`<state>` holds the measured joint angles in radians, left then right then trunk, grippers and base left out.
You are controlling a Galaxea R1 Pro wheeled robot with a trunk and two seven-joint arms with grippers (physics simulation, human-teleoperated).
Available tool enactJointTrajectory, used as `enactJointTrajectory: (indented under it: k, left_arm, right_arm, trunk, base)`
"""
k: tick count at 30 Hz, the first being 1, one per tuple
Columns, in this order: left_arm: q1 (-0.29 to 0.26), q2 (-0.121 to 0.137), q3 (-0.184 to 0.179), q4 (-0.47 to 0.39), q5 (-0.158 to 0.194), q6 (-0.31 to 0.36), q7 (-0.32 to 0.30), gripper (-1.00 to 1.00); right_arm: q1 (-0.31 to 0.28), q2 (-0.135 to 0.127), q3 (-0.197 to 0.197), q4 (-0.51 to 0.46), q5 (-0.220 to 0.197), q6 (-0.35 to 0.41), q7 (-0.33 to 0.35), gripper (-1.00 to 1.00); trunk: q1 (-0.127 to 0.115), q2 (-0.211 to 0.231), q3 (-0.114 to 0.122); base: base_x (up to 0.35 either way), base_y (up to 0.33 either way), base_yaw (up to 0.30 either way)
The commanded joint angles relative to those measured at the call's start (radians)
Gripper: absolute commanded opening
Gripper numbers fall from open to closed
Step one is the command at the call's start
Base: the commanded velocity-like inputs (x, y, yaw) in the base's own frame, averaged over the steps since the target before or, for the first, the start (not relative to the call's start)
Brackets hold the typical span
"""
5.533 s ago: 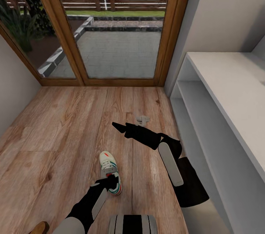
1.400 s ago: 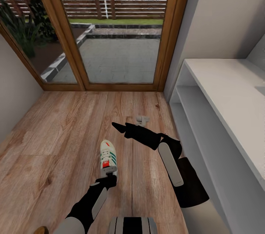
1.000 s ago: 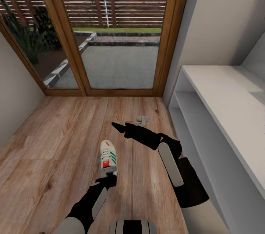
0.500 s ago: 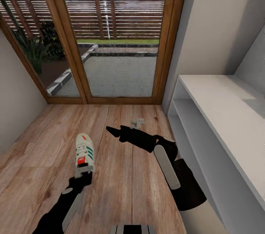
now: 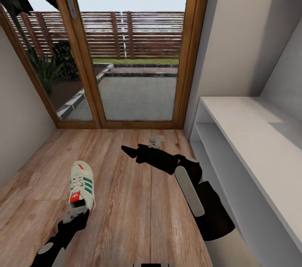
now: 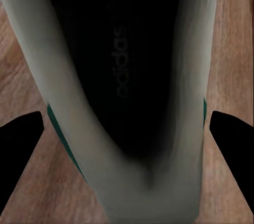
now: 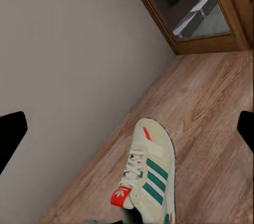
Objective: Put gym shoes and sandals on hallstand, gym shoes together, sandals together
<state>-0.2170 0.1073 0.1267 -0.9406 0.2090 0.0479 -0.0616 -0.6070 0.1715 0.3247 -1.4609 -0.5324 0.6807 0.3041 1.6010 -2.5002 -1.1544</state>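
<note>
Between the left jaws (image 5: pixel 76 213) a gym shoe (image 5: pixel 82 186) is gripped at its heel, the toe pointing away from the robot toward the glazed door (image 5: pixel 126 48). Seen from the left wrist, the shoe's dark opening and pale collar (image 6: pixel 132 102) sit directly between the two black fingertips (image 6: pixel 18 139), which stand just outside its sides — the jaws are closed about as far as the heel allows. Whether the sole touches the corridor floor (image 5: pixel 126 200) or hangs just above it cannot be told. The right jaws (image 5: pixel 126 151) are held out over bare planks, well apart from the shoe; from the right wrist view both fingertips (image 7: pixel 10 134) are seen far apart at the edges, so they are wide open and empty. To the far side of the right arm stands the pale grey hallstand (image 5: pixel 251 141), its shelves bare — well apart from the held shoe.
</note>
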Motion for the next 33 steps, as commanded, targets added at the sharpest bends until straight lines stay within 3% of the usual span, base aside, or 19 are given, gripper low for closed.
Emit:
enactJointTrajectory:
  k: [1,3,6,7,8,10,11,13,14,17,22,23,24,26,33]
  left_arm:
    - [0.016,0.005,0.023,-0.001,0.009,-0.014,-0.031,-1.00]
    - [0.057,0.019,0.061,0.000,0.005,-0.037,-0.072,-1.00]
    - [0.095,0.024,0.079,0.003,0.002,-0.061,-0.088,-1.00]
    - [0.106,0.025,0.081,0.008,0.000,-0.084,-0.090,-1.00]
    - [0.127,0.024,0.081,0.015,-0.001,-0.142,-0.091,-1.00]
    - [0.142,0.023,0.082,0.017,-0.001,-0.166,-0.092,-1.00]
    - [0.157,0.023,0.083,0.018,-0.002,-0.180,-0.092,-1.00]
    - [0.172,0.023,0.084,0.018,-0.002,-0.190,-0.092,-1.00]
    - [0.175,0.023,0.084,0.019,-0.002,-0.192,-0.090,-1.00]
    - [0.178,0.022,0.084,0.026,-0.002,-0.194,-0.087,-1.00]
    - [0.180,0.020,0.084,0.047,-0.002,-0.197,-0.084,-1.00]
    - [0.180,0.020,0.085,0.056,-0.003,-0.198,-0.083,-1.00]
    - [0.180,0.020,0.085,0.058,-0.003,-0.198,-0.083,-1.00]
    - [0.180,0.020,0.084,0.060,-0.003,-0.198,-0.083,-1.00]
    - [0.180,0.016,0.081,0.071,-0.003,-0.198,-0.083,-1.00]
  right_arm:
    - [0.000,0.000,-0.001,0.000,0.015,0.004,0.002,1.00]
    - [0.000,0.000,-0.001,0.003,0.064,0.003,0.001,1.00]
    - [0.000,0.001,0.000,0.047,0.133,-0.041,-0.019,1.00]
    - [0.000,0.002,0.000,0.086,0.160,-0.096,-0.037,1.00]
    - [0.001,0.002,0.001,0.185,0.230,-0.260,-0.104,1.00]
    - [0.005,0.002,0.002,0.239,0.282,-0.360,-0.164,1.00]
    - [0.026,0.003,0.003,0.293,0.346,-0.445,-0.237,1.00]
    - [0.080,0.003,0.022,0.354,0.453,-0.539,-0.351,1.00]
    - [0.108,0.003,0.036,0.368,0.487,-0.566,-0.393,1.00]
    - [0.173,0.002,0.057,0.383,0.527,-0.609,-0.472,1.00]
    - [0.267,-0.003,0.066,0.390,0.550,-0.681,-0.554,1.00]
    - [0.322,-0.037,0.068,0.398,0.556,-0.735,-0.576,1.00]
    - [0.337,-0.059,0.069,0.407,0.555,-0.749,-0.579,1.00]
    - [0.355,-0.086,0.070,0.424,0.554,-0.765,-0.581,1.00]
    - [0.394,-0.111,0.072,0.519,0.553,-0.851,-0.583,1.00]
  trunk:
    - [-0.001,0.000,0.005]
    - [-0.005,0.007,0.015]
    - [-0.016,0.028,0.029]
    - [-0.020,0.035,0.034]
    - [-0.024,0.042,0.038]
    - [-0.032,0.056,0.048]
    - [-0.036,0.063,0.053]
    - [-0.043,0.077,0.062]
    - [-0.047,0.084,0.067]
    - [-0.059,0.105,0.081]
    - [-0.078,0.140,0.104]
    - [-0.082,0.147,0.109]
    - [-0.085,0.154,0.114]
    - [-0.093,0.168,0.123]
    - [-0.120,0.217,0.156]
  base:
    - [0.000,0.000,0.000]
    - [0.000,0.000,0.000]
    - [0.000,0.000,0.000]
    - [0.000,0.000,0.000]
    - [0.000,0.000,0.000]
    - [0.000,0.000,0.000]
    - [0.000,0.000,0.000]
    - [0.000,0.000,0.000]
    - [0.000,0.000,0.000]
    - [0.000,0.000,0.000]
    - [0.000,0.000,0.000]
    - [0.000,0.000,0.000]
    - [0.000,0.000,0.000]
    - [0.000,0.000,-0.006]
    - [0.000,0.000,-0.016]
